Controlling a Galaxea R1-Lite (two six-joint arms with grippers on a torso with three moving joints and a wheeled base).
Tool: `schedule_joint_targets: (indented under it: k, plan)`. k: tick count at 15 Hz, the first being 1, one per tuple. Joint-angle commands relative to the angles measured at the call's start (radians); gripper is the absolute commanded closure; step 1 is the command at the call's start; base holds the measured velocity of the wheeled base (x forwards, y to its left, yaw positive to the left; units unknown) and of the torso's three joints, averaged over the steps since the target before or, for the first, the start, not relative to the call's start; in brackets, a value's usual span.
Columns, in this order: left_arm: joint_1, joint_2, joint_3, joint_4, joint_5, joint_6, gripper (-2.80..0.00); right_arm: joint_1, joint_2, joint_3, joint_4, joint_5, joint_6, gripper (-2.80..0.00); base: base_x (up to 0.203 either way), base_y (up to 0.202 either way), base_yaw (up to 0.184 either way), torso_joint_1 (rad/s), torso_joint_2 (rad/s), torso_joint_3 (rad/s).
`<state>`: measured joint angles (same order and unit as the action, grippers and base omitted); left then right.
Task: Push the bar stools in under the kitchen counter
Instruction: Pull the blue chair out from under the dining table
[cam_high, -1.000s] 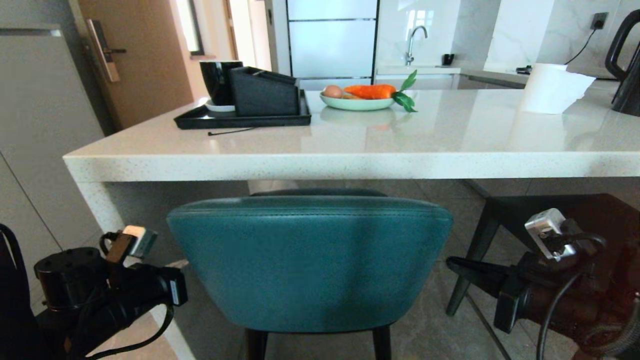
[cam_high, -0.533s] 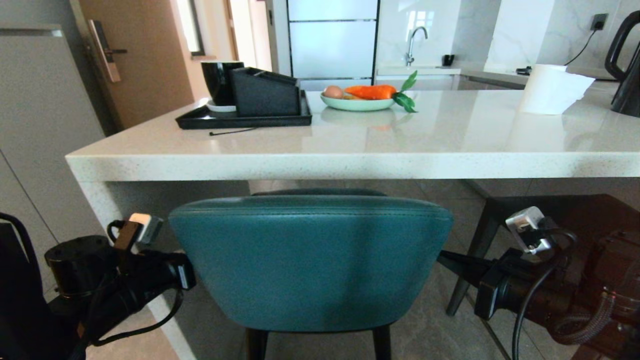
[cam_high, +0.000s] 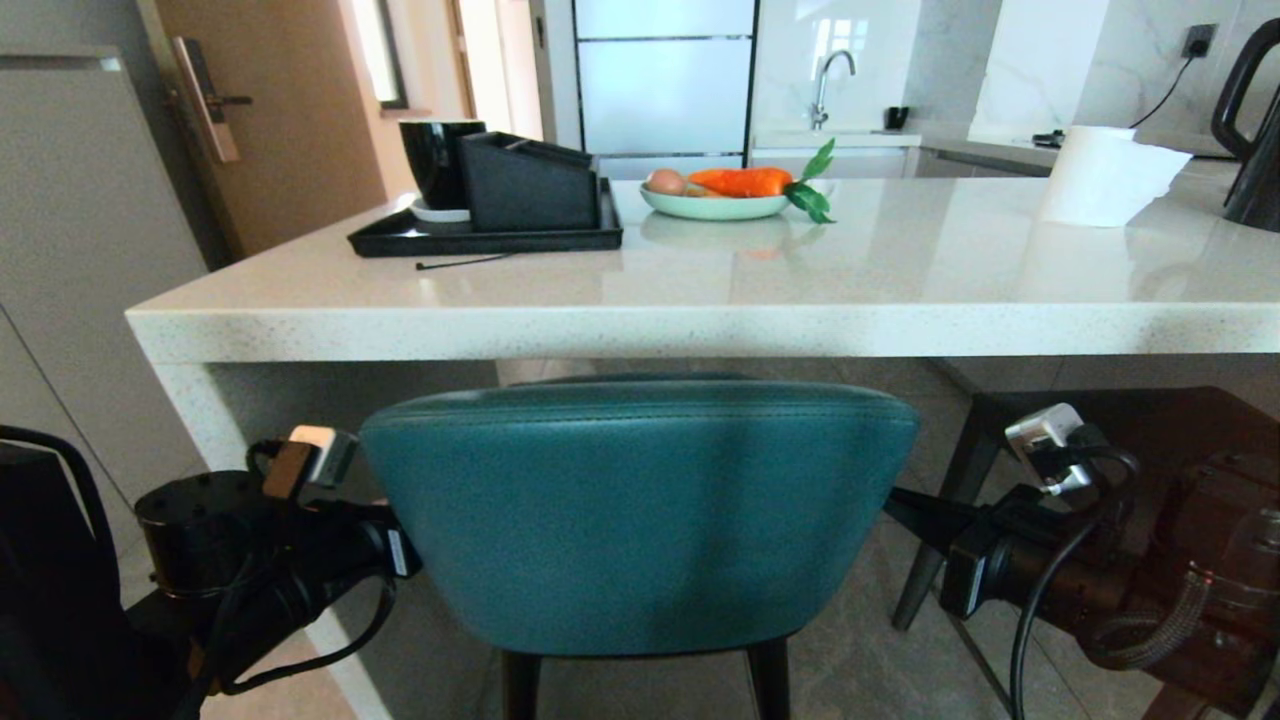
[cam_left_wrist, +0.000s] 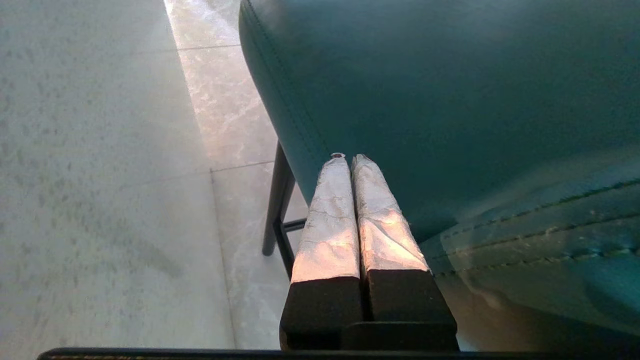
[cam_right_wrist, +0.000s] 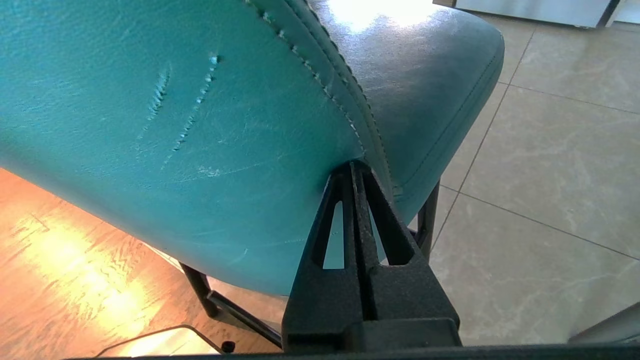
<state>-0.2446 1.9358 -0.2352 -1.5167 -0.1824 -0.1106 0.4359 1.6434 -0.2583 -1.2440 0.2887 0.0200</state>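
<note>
The teal bar stool (cam_high: 640, 510) stands in front of me, its curved backrest just below the edge of the kitchen counter (cam_high: 700, 335). My left gripper (cam_left_wrist: 347, 157) is shut, with its taped tips against the backrest's left side (cam_left_wrist: 450, 100). On the right side my right gripper (cam_right_wrist: 352, 165) is shut too, its black tips pressed to the teal leather (cam_right_wrist: 175, 150) by the seam; in the head view this right gripper (cam_high: 900, 510) meets the stool's right edge. The dark bar stool (cam_high: 1150, 420) sits at the right, partly under the counter and behind my right arm.
The counter's white panel leg (cam_high: 200, 410) stands close to my left arm. On the counter are a black tray (cam_high: 480, 238) with a cup and a box, a plate with a carrot (cam_high: 715, 205), a paper roll (cam_high: 1095, 175) and a kettle (cam_high: 1250, 130).
Both arms have closed in on the teal stool from either side. The stool's backrest has shifted a little to the right and towards the counter.
</note>
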Motion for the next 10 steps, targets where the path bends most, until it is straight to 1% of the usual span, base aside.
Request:
schedule_joint_targets:
  k: [1, 4, 8, 10]
  plan:
    - [-0.007, -0.015, 0.008, -0.013, -0.009, 0.000, 0.00, 0.012, 0.001, -0.001, -0.014, 0.020, 0.000, 0.00, 0.000, 0.000, 0.000, 0.000, 0.00, 0.000]
    - [-0.005, -0.028, 0.013, -0.013, -0.008, 0.003, 0.00, 0.014, -0.001, 0.005, -0.015, 0.020, 0.000, 0.00, 0.000, 0.000, 0.000, 0.000, 0.00, 0.000]
    - [-0.005, -0.057, 0.062, -0.013, -0.007, 0.006, 0.00, 0.018, -0.004, 0.014, -0.021, 0.018, 0.000, 0.00, 0.000, 0.000, 0.000, 0.000, 0.00, 0.000]
    - [0.000, -0.057, 0.066, -0.013, -0.006, 0.006, 0.00, 0.018, -0.004, 0.014, -0.021, 0.018, 0.000, 0.00, 0.000, 0.000, 0.000, 0.000, 0.00, 0.000]
